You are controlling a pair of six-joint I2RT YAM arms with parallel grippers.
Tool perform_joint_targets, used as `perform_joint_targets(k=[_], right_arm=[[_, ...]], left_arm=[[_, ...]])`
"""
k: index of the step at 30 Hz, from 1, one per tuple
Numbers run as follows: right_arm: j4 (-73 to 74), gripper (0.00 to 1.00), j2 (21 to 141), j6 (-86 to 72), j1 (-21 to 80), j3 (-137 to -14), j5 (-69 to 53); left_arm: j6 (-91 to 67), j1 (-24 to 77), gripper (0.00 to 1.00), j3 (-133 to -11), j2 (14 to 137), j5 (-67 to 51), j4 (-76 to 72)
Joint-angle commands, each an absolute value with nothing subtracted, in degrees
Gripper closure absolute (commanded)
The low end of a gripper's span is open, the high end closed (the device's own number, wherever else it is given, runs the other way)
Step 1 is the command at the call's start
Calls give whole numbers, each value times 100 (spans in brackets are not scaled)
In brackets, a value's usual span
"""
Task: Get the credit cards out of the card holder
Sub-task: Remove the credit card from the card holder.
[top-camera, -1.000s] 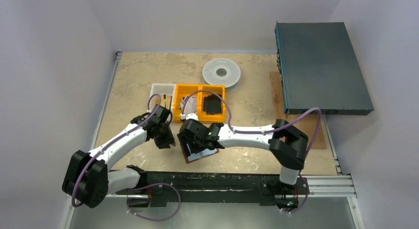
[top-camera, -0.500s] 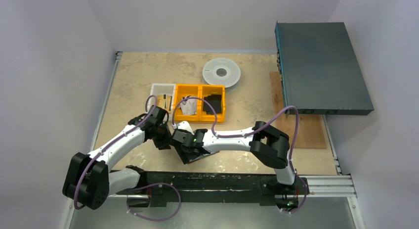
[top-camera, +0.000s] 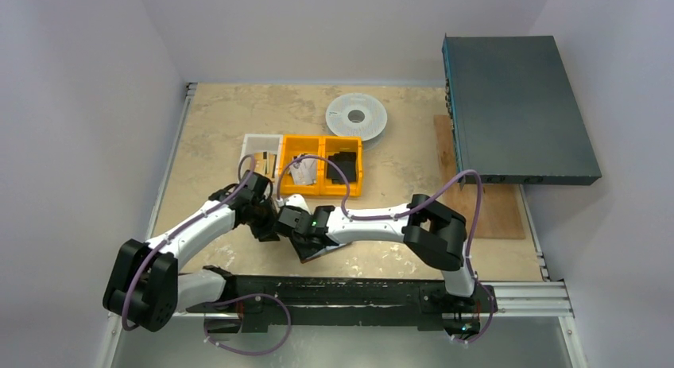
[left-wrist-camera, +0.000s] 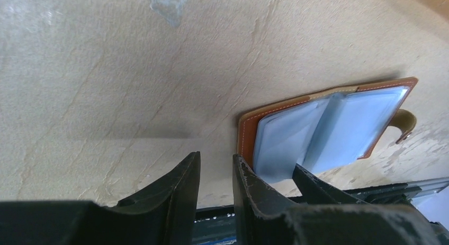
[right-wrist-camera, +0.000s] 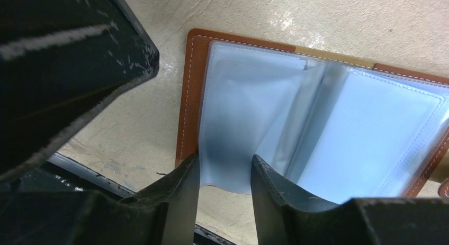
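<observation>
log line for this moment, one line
card holder: open on table | left pincer: open, by its corner | right pincer: open, over sleeve edge

Orange bins [top-camera: 302, 140] sit centre frame, a white tray [top-camera: 256, 139] touching their left, a white spool [top-camera: 373, 122] above, a dark flat box [top-camera: 517, 106] upper right

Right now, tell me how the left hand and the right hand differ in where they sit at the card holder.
The left hand hangs over bare table just off the brown edge of the card holder; the right hand is over its pale blue sleeves. The left hand's jaws frame only table; the right hand's frame a sleeve's edge. Both have jaws slightly apart, gripping nothing visibly.
</observation>
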State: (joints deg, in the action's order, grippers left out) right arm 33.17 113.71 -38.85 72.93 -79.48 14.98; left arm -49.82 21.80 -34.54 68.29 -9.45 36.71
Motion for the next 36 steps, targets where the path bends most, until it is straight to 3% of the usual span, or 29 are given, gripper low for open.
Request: perform_joint_targets(k=[1, 10, 24, 36], right_arm=[[3125, 68, 11263, -4025, 7181, -7765, 1175], [2855, 89, 10922, -4041, 6944, -7582, 701], [2061, 90, 10137, -4235, 6389, -6930, -294], [1785, 92, 9970, -4303, 6286, -6715, -527]], left_arm=[[-4853, 2169, 72, -3315, 6952, -1294, 3411], [-4918, 2196, 73, -3044, 7190, -1780, 2858], [-5157, 2329, 73, -2752, 7387, -2065, 2185], [-5425, 2329, 92, -2762, 6815, -2056, 2362]])
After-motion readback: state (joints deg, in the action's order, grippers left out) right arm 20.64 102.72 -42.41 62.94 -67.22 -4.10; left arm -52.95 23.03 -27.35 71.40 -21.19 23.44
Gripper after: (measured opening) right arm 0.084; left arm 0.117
